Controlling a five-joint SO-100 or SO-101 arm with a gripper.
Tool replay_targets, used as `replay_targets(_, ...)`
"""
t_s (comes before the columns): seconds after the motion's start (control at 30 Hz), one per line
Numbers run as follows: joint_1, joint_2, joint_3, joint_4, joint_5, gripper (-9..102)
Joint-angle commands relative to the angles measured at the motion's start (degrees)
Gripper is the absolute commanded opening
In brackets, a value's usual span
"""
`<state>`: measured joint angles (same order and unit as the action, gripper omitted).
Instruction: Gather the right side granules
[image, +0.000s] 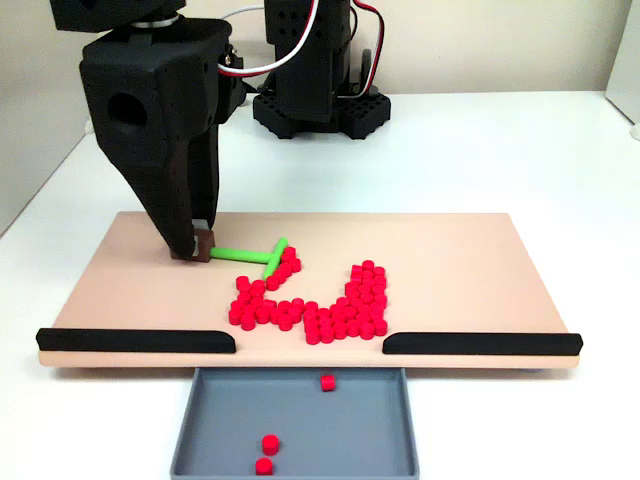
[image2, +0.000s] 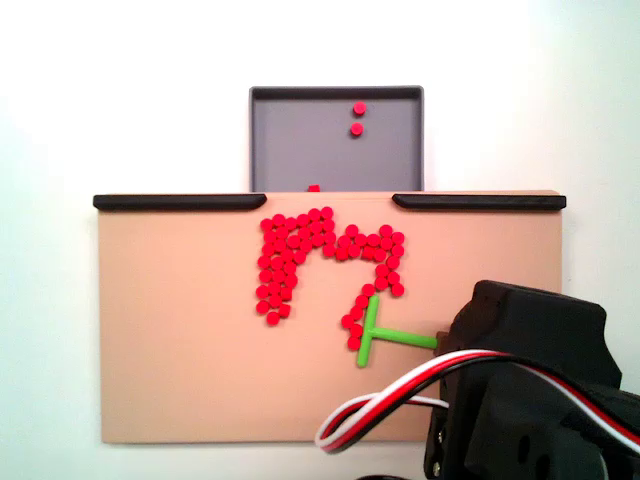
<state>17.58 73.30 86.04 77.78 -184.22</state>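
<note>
the gripper (image: 196, 246) sat low on the left part of the tan board (image: 120, 290) in a fixed view, its jaws clamped on the free end of the green t-shaped tool (image: 245, 255). in another fixed view the same tool (image2: 385, 337) reached out from under the black arm, its crossbar lying just beside the lower tail of the red pile.

the granules (image: 320, 305) lay in a loose u-shaped mass near the front edge of the board, between the two black rails (image: 135, 341). one arm of the u ran up to touch the tool's crossbar; the other arm stood apart from it, toward the right of that view. a few granules (image: 267, 445) already lay in the grey tray (image: 300, 440) below the gap, and one (image: 327, 381) sat just past the board's lip.

the step in hand looked like the start of a sweep: the tool was held and set against the pile's edge, with most of the pile not yet moved. the next move would likely call for keeping the crossbar flat on the board and pushing sideways and forward, so the strand beside it closed into the main mass rather than scattering around the bar's ends.
</note>
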Motion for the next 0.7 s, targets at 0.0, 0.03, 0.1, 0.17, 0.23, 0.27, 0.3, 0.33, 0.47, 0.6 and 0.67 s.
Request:
replay_targets(0.0, -0.97, 0.09, -1.05, 0.09, -18.46, 0)
replay_targets(0.03, -1.14, 0.09, -1.05, 0.09, -17.93, 0)
replay_targets(0.1, -1.58, 0.18, -1.05, 0.09, -16.96, 0)
replay_targets(0.17, -2.11, 0.18, -1.05, 0.09, -15.91, 0)
replay_targets(0.23, -2.64, 0.26, -1.05, 0.09, -14.59, 0)
replay_targets(0.27, -2.90, 0.26, -1.05, 0.09, -13.89, 0)
replay_targets(0.3, -3.25, 0.26, -1.05, 0.09, -13.27, 0)
replay_targets(0.33, -3.43, 0.26, -1.05, 0.09, -12.74, 0)
replay_targets(0.47, -4.04, 0.35, -1.05, 0.09, -11.43, 0)
replay_targets(0.6, -4.04, 0.44, -1.05, 0.09, -11.43, 0)
replay_targets(0.67, -3.87, 0.53, -1.05, 0.09, -11.43, 0)
